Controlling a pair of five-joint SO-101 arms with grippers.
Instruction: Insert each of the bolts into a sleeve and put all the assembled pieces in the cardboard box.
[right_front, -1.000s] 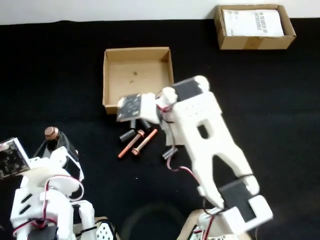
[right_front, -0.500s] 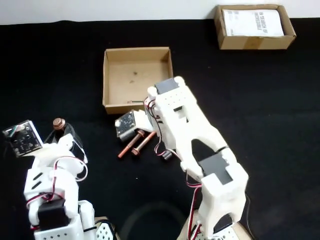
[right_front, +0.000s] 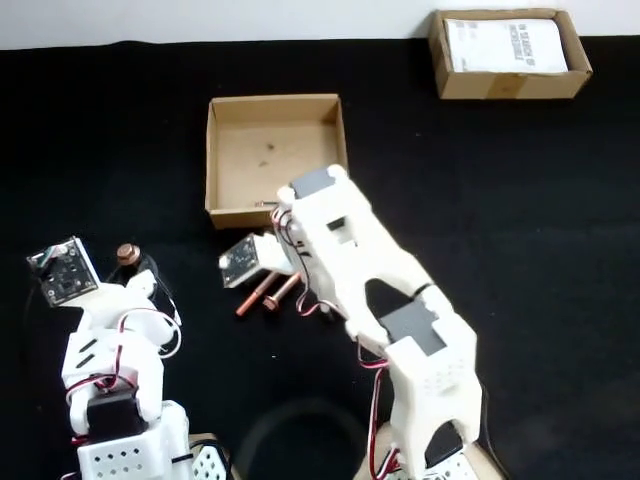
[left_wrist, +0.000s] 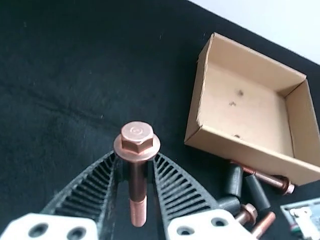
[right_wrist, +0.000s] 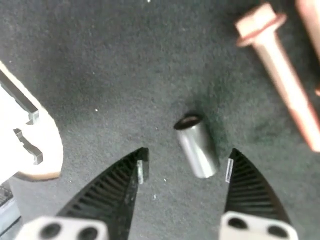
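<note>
The right claw (right_wrist: 187, 155) hangs wide open over a dark sleeve (right_wrist: 196, 146) that lies on its side on the black tabletop (right_front: 520, 250), one finger on each side and neither touching it. The sleeve sits closer to one finger, so the claw should centre first, or the closing finger will likely roll it away. Pinch across the round middle and leave the open end free. The left claw (left_wrist: 136, 160) holds a copper bolt (left_wrist: 136, 145) upright by its shank, head up. The threaded tip points down between the fingers, which may hamper the meeting. The cardboard box (right_front: 260, 165) has nothing in it, and loose bolts (right_front: 262, 290) lie just in front of it.
</note>
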